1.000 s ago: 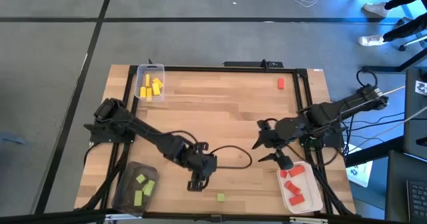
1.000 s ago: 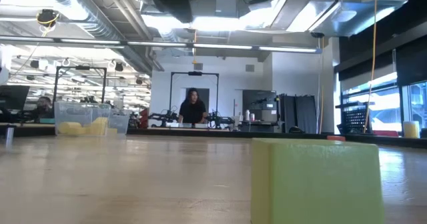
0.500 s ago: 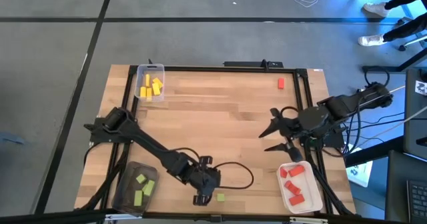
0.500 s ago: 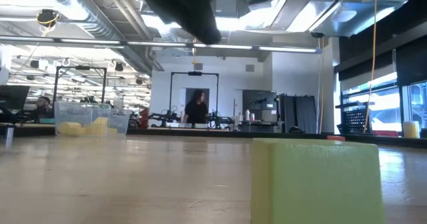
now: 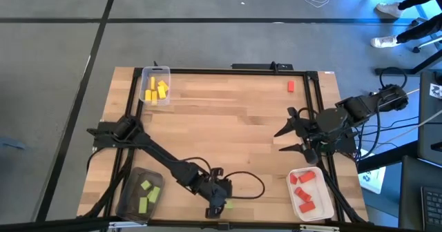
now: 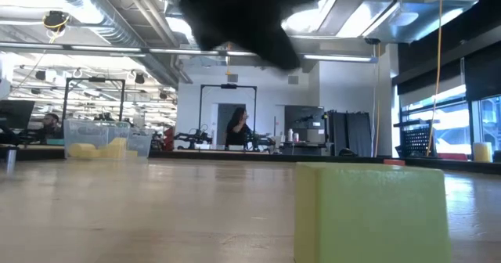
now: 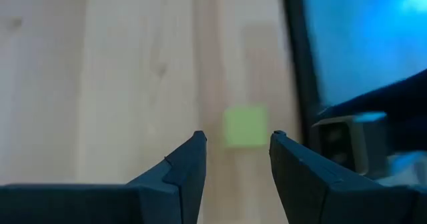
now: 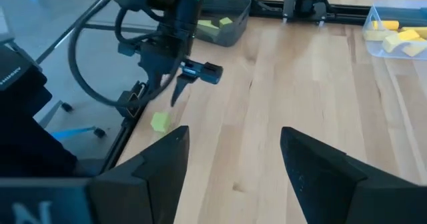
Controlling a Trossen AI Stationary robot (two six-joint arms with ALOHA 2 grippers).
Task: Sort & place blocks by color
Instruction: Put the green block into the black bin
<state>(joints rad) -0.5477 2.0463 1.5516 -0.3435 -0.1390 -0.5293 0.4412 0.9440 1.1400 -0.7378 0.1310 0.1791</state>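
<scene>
Table (image 5: 228, 121): wooden top carrying three trays; nothing lies between the left arm and its target.
Trays: clear tray (image 5: 155, 85) holds yellow blocks, dark tray (image 5: 140, 194) green ones, white tray (image 5: 309, 194) red ones.
Left gripper (image 5: 217, 206): has travelled to the near edge within the last second, jaws open and empty, now lined up on the green block (image 7: 244, 127).
Right gripper (image 5: 289, 137): has pulled back from the white tray, jaws wide, empty.
Strays: green block at the near edge; red block (image 5: 291, 86) in the far right corner.
</scene>
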